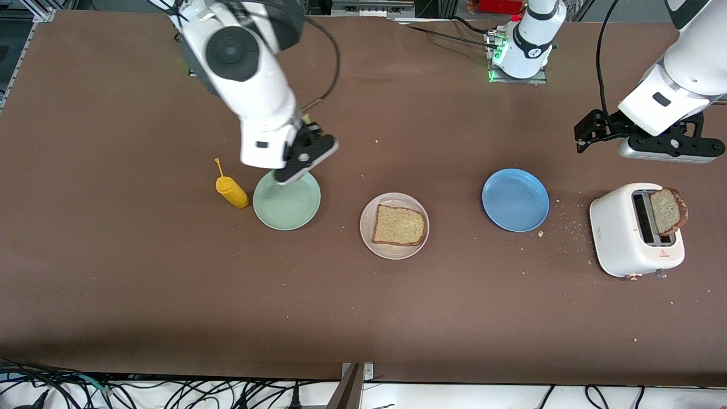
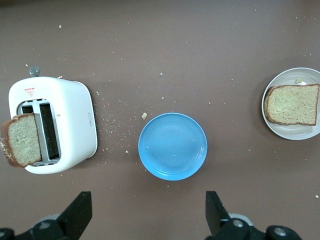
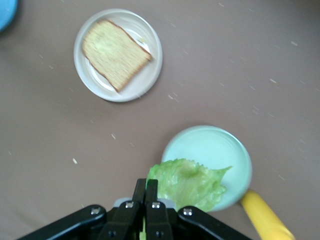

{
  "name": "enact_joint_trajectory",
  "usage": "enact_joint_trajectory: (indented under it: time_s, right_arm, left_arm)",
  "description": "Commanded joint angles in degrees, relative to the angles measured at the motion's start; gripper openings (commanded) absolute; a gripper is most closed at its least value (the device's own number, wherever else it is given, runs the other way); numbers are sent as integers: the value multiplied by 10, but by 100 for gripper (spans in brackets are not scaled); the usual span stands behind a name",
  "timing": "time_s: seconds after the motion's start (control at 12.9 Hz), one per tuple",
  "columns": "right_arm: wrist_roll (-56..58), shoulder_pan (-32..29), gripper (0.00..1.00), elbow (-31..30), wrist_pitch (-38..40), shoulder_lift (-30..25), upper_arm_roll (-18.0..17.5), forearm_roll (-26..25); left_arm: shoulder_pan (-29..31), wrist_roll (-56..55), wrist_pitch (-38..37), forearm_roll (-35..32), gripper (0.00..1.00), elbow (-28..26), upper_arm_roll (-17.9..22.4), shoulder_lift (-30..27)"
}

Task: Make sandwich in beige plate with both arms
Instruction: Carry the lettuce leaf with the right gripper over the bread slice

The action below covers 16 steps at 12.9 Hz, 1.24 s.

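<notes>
while over the mint-green plate [image 3: 227, 150], right gripper [image 3: 145, 192] pinching lettuce leaf [image 3: 187, 182]; left gripper [image 2: 150, 215] wide over table.

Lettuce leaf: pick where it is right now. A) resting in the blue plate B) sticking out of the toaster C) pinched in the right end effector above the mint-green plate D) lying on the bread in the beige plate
C: the right end effector is shut on the lettuce leaf, which hangs over the mint-green plate; only a bread slice lies on the beige plate.
</notes>
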<state>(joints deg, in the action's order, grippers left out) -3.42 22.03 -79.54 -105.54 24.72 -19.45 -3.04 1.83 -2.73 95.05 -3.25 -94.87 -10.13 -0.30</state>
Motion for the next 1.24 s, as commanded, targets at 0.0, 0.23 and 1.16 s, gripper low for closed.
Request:
enact_joint_trajectory:
  time_s: [0.0, 0.23, 1.16]
  right_arm:
    - [-44, 27, 0, 13, -84, 58, 2, -5]
    - [-114, 47, 0, 13, -226, 122, -13, -7]
    - [-106, 59, 0, 23, -374, 231, -14, -29]
  left_arm:
    - [0, 0, -3, 11, 100, 11, 0, 4]
    - [-1, -1, -3, 11, 100, 11, 0, 4]
    - [-1, -1, -3, 11, 100, 11, 0, 4]
